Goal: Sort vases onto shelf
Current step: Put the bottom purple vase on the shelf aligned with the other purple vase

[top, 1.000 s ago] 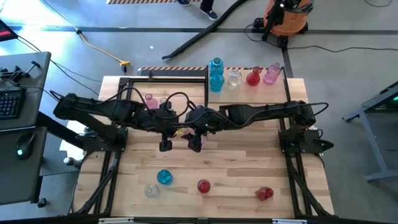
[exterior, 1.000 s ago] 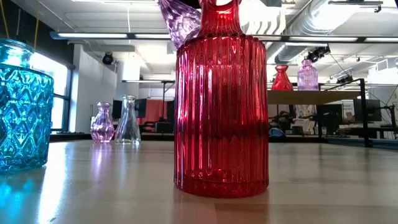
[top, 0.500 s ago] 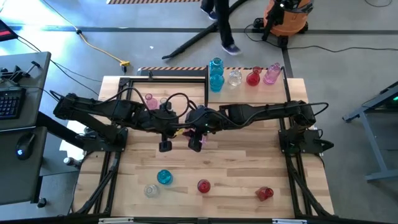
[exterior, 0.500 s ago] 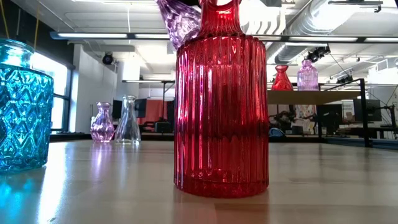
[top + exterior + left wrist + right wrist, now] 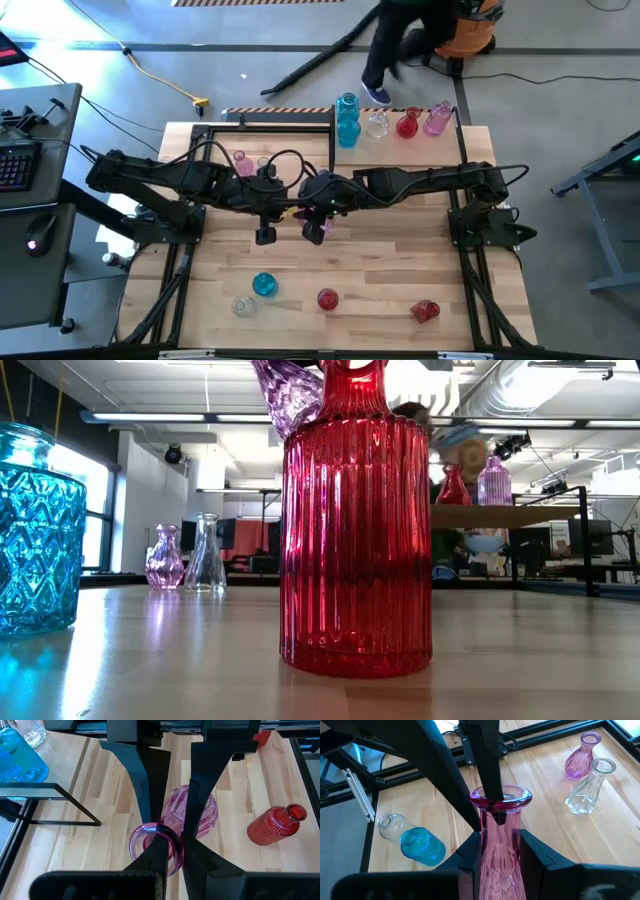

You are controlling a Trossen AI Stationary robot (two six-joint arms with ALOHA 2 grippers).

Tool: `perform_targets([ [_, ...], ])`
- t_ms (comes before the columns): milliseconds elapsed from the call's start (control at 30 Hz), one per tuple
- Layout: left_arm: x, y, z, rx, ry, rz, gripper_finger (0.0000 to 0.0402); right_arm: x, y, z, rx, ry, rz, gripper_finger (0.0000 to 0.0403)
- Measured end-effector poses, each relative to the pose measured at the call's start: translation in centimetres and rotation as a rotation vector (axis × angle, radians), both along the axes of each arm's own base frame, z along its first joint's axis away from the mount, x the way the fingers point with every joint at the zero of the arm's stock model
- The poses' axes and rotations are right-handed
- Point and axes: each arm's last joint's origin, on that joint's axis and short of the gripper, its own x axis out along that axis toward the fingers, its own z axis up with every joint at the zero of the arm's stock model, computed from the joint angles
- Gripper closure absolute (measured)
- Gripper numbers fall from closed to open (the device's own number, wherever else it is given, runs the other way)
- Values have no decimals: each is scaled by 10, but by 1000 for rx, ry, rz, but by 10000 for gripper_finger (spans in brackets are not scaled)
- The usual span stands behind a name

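A pink vase [image 5: 192,812] hangs above the table's middle between my two grippers. It is tilted, with its mouth toward the left arm. My left gripper [image 5: 292,211] is shut on its rim and my right gripper [image 5: 312,214] is shut on its neck. In the low view its body [image 5: 288,395] shows high up behind a red ribbed vase [image 5: 356,530]. The shelf [image 5: 395,136] at the far edge carries blue [image 5: 347,120], clear [image 5: 376,124], red [image 5: 407,125] and pink [image 5: 437,118] vases, all standing on their bases. My left gripper pinches the wall of the vase's rim [image 5: 175,840], one finger [image 5: 489,765] inside the mouth and the other outside. It slants down from the table's left side. The vase is clear of the table. My right gripper pinches the vase's neck [image 5: 499,837] just behind the rim between its two fingers [image 5: 470,851]. The fingers lie across the neck, slanting down from the table's right side. The vase's body reaches back toward this arm, tilted and lifted clear.
A pink [image 5: 240,160] and a clear vase [image 5: 262,162] stand at the far left, beside a bare black frame [image 5: 265,125]. Near the front edge are a blue [image 5: 264,285], a clear [image 5: 242,306] and a red vase [image 5: 327,299]; another red one [image 5: 425,311] lies on its side. A person [image 5: 400,40] moves beyond the far edge.
Both arms and the pink vase have kept still. A person has walked along the floor beyond the table's far edge, toward the right.
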Motion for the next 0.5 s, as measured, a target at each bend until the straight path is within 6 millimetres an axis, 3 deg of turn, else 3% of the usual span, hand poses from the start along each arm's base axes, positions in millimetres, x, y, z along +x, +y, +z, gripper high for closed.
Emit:
perform_targets([
  [200, 0, 0, 0, -7, -3, 6, 374, 0, 0, 0, 2, 0, 2, 337],
  [500, 1, 0, 1, -7, -9, 7, 331, 0, 0, 0, 7, -1, -2, 337],
])
